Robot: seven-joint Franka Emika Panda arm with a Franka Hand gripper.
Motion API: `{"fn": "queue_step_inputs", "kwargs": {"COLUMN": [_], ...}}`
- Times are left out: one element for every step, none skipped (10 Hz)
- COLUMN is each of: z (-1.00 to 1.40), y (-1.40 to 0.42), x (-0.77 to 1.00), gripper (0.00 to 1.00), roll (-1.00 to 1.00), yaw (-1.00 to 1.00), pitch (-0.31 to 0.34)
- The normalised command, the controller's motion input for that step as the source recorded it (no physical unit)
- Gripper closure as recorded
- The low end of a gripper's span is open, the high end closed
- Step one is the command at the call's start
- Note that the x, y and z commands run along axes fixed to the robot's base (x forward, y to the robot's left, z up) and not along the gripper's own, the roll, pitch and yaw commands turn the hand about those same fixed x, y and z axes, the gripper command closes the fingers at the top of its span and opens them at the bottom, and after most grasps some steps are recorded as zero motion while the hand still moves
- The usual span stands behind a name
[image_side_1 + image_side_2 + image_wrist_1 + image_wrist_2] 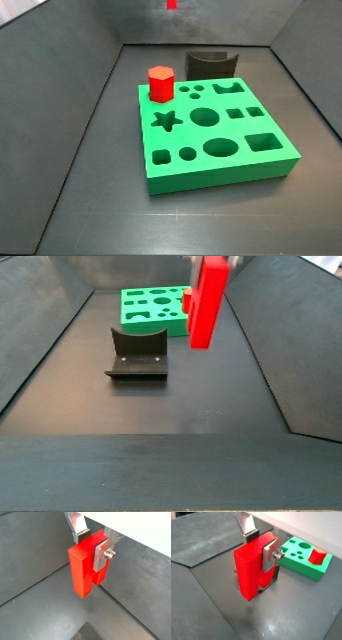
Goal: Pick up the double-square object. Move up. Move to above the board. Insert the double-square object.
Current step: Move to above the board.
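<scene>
Tool (263, 548) plates clamp the bar (252, 569) near its top, lifted clear of the bench (271, 619), the board (302, 558) well off beside it. Misalignment looks the main risk: any tilt in that long, smooth plastic bar could jam it against the slot edge. Board is thick green slab; hexagonal peg (160, 84) stands in it.

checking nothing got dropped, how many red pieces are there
2. The tall red bar is held in the gripper, up off the floor. The short red peg stands in the green board.
</scene>
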Motion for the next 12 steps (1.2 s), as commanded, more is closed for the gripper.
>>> {"fn": "queue_step_inputs", "kwargs": {"z": [1.0,0.91,0.76,0.61,0.46,0.26,0.1,0.08,0.09,0.09,0.09,0.1], "y": [-0.16,-0.11,-0.08,-0.05,-0.03,-0.02,-1.0,-1.0,-1.0,-1.0,-1.0,-1.0], "x": [0.08,0.06,0.04,0.03,0.02,0.01,0.01,0.01,0.01,0.01,0.01,0.01], "gripper": [1.0,1.0,1.0,1.0,1.0,1.0,1.0,1.0,1.0,1.0,1.0,1.0], "roll": [0.06,0.05,0.06,0.06,0.06,0.06,0.24,0.25,0.22,0.1,0.05,0.04], "yaw": [0.02,0.02,0.02,0.02,0.02,0.02,-0.34,-0.33,-0.17,-0.09,-0.04,-0.01], "pitch": [0.114,0.113,0.113,0.109,0.105,0.104,0.626,0.598,0.43,0.28,0.178,0.106]}}
